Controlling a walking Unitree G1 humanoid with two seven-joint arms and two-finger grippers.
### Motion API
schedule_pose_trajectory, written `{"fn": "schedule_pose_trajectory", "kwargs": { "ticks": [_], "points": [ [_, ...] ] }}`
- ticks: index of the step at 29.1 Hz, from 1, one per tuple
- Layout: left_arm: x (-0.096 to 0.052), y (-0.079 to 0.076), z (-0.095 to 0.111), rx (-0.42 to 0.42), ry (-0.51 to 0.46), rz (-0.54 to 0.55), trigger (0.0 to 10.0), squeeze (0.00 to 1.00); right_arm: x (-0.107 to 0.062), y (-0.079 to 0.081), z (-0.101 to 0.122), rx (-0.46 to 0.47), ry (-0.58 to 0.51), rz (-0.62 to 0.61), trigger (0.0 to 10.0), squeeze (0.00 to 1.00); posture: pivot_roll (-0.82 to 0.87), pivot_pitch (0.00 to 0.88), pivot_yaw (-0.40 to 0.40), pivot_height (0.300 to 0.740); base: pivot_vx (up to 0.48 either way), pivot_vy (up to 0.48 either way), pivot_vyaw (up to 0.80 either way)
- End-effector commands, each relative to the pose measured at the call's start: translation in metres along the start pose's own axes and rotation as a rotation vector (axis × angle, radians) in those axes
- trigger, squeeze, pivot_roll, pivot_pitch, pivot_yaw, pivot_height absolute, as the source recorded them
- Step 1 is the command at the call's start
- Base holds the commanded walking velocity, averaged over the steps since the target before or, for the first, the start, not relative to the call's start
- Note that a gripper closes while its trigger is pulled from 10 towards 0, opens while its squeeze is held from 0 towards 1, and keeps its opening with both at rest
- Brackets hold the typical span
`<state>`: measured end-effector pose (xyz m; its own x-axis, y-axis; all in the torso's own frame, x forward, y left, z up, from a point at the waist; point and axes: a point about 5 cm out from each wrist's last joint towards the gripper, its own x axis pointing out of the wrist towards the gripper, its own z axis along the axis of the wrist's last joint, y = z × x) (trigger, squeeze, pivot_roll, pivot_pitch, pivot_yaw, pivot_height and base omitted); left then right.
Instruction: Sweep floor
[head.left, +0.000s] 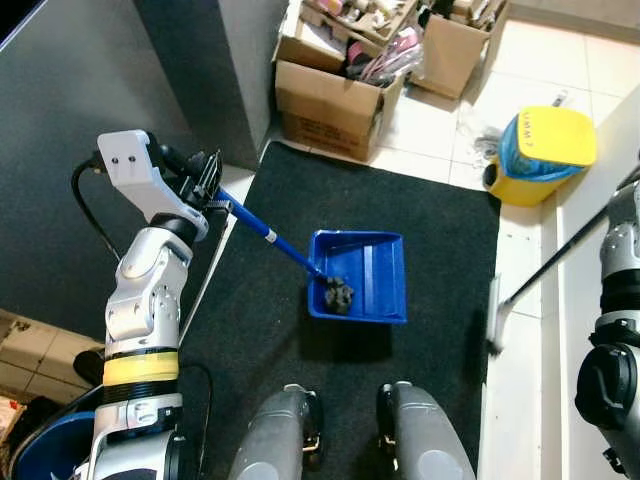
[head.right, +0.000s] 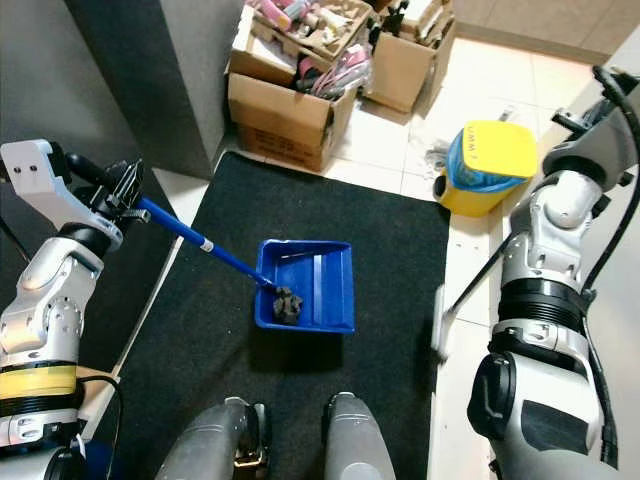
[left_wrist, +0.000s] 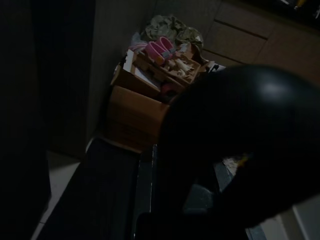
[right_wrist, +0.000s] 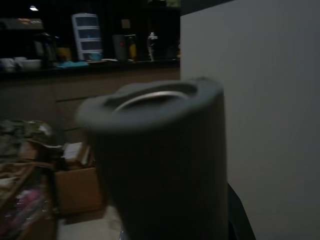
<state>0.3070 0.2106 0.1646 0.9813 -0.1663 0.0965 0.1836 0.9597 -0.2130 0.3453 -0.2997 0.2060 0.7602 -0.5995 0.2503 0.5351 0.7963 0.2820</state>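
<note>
Blue dustpan (head.left: 362, 275) flat on black mat (head.left: 440, 250), dark debris clump (head.left: 339, 295) inside near handle joint.
Left gripper (head.left: 208, 180) clamped on upper end of blue dustpan handle (head.left: 262, 232), handle sloping down to pan. Broom pole (head.right: 482, 275) running from right arm down to broom head (head.right: 438, 322) at mat's right edge; right gripper state: cannot tell. Yellow bin (head.left: 540, 152) on tiles beyond mat; cardboard boxes (head.left: 330, 100) behind.
</note>
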Motion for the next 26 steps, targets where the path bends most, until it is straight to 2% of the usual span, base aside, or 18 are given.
{"fn": "schedule_pose_trajectory", "kwargs": {
  "ticks": [1,4,8,15,22,26],
  "points": [
    [-0.002,-0.01,0.016,-0.045,-0.056,-0.022,10.0,0.0,-0.009,-0.001,-0.024,0.091,0.102,-0.024,10.0,0.0,0.02,0.033,-0.023,0.74,0.0,0.0,0.0],
    [-0.001,-0.016,0.025,-0.064,-0.077,-0.012,10.0,0.0,-0.016,-0.003,-0.035,0.061,0.117,-0.039,10.0,0.0,0.03,0.025,-0.017,0.74,0.0,0.0,0.0],
    [-0.004,-0.017,0.032,-0.046,-0.08,-0.003,10.0,0.0,-0.016,-0.001,-0.029,0.011,0.055,-0.011,10.0,0.0,0.04,0.0,0.004,0.74,0.0,0.0,0.0],
    [-0.009,-0.013,0.039,-0.038,-0.072,0.021,10.0,0.0,-0.015,0.0,-0.026,0.022,0.027,-0.001,10.0,0.0,0.04,0.0,0.022,0.74,0.0,0.0,0.0],
    [-0.012,-0.013,0.036,-0.052,-0.055,0.055,10.0,0.0,-0.02,-0.003,-0.041,0.067,0.11,-0.05,10.0,0.0,0.05,0.0,0.019,0.74,0.0,0.0,0.0],
    [-0.012,-0.012,0.031,-0.051,-0.057,0.088,10.0,0.0,-0.021,-0.01,-0.051,0.046,0.159,-0.059,10.0,0.0,0.04,0.0,0.013,0.74,0.0,0.0,0.0]
  ]
}}
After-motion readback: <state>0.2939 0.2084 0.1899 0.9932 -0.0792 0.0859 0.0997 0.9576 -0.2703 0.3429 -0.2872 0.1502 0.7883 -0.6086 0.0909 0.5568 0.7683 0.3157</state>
